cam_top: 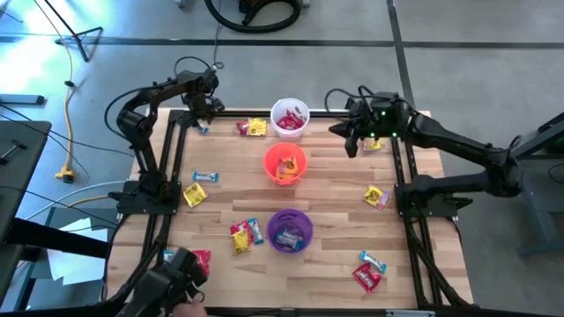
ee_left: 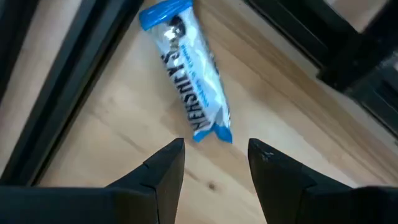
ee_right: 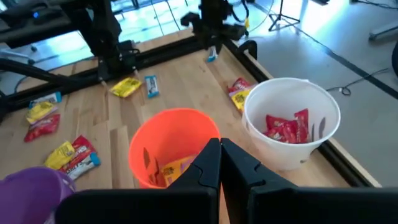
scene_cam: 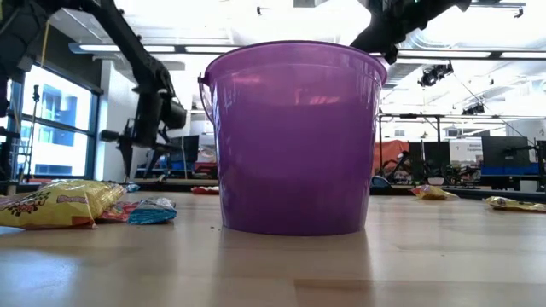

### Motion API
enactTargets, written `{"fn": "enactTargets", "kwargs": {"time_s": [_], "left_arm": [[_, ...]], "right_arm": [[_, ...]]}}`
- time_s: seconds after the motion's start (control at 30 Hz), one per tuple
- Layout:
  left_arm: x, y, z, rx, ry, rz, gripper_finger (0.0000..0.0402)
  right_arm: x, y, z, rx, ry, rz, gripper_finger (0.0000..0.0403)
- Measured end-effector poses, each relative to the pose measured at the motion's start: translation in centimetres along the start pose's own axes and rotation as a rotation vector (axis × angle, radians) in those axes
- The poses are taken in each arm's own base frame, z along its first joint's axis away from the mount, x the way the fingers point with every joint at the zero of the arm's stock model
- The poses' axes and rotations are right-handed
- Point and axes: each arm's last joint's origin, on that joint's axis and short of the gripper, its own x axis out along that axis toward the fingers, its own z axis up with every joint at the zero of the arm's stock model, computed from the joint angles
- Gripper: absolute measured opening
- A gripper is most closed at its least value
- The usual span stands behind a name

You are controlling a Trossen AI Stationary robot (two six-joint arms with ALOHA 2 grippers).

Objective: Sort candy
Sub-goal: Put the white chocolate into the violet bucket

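Hovering my left gripper (ee_left: 214,155), fingers spread, over blue-white candy (ee_left: 189,78) (far corner); right gripper (ee_right: 220,163) pressed together, waiting.

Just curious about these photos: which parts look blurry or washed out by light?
Low view: the purple cup fills the frame, with bright ceiling lights glaring behind it. Left wrist view: the blue-white Hershey's candy reads slightly soft. High view: blue window light washes the floor at left.
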Motion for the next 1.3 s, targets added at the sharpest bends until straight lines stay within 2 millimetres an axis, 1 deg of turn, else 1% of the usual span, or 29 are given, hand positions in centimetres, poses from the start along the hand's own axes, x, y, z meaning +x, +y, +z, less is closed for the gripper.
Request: {"fn": "enactTargets", "kwargs": {"time_s": [0.1, 0.27, 0.43, 0.57, 0.67, 0.73, 0.83, 0.9, 1.03, 1.07, 1.13, 1.2, 1.3], "left_arm": [[1.3, -0.4, 0.2, 0.004, 0.013, 0.040, 0.0166], [2.7, -0.7, 0.3, 0.011, 0.022, 0.076, 0.0166], [3.0, -1.0, 0.6, 0.000, -0.009, 0.086, 0.0166], [3.0, -1.0, 0.8, -0.041, -0.026, 0.084, 0.0166], [3.0, -1.0, 0.9, -0.023, -0.033, 0.084, 0.0163], [3.0, -1.0, 0.9, -0.001, -0.033, 0.082, 0.0154], [3.0, -1.2, 0.6, 0.043, -0.045, 0.081, 0.0124], [3.1, -1.5, 0.5, 0.102, -0.057, 0.073, 0.0094], [3.0, -2.1, -0.2, 0.292, -0.096, 0.080, 0.0028], [3.0, -2.2, -0.5, 0.332, -0.103, 0.088, 0.0017], [2.8, -2.5, -1.2, 0.421, -0.116, 0.098, 0.0009], [2.5, -2.9, -2.1, 0.499, -0.122, 0.091, 0.0010], [1.4, -3.4, -4.0, 0.606, -0.143, 0.061, 0.0008]], "right_arm": [[-0.3, -0.4, 0.1, -0.006, -0.007, 0.016, 0.0000], [-0.4, -0.7, -0.1, -0.005, 0.008, 0.019, 0.0000], [-0.4, -0.7, -0.1, -0.020, 0.012, 0.019, 0.0000], [-0.4, -0.7, -0.1, -0.020, 0.013, 0.019, 0.0000], [-0.4, -0.7, -0.1, -0.027, 0.013, 0.019, 0.0000], [-0.4, -0.7, -0.1, -0.027, 0.013, 0.019, 0.0000], [-0.4, -0.7, -0.2, -0.042, 0.013, 0.019, 0.0000], [-0.4, -0.7, -0.2, -0.049, 0.014, 0.019, 0.0000], [-0.4, -0.7, -0.2, -0.053, 0.013, 0.019, 0.0000], [-0.4, -0.7, -0.2, -0.053, 0.014, 0.019, 0.0000], [-0.4, -0.7, -0.2, -0.053, 0.014, 0.019, 0.0000], [-0.4, -0.7, -0.2, -0.053, 0.014, 0.019, 0.0000], [-0.4, -0.7, -0.2, -0.052, 0.014, 0.019, 0.0000]]}}
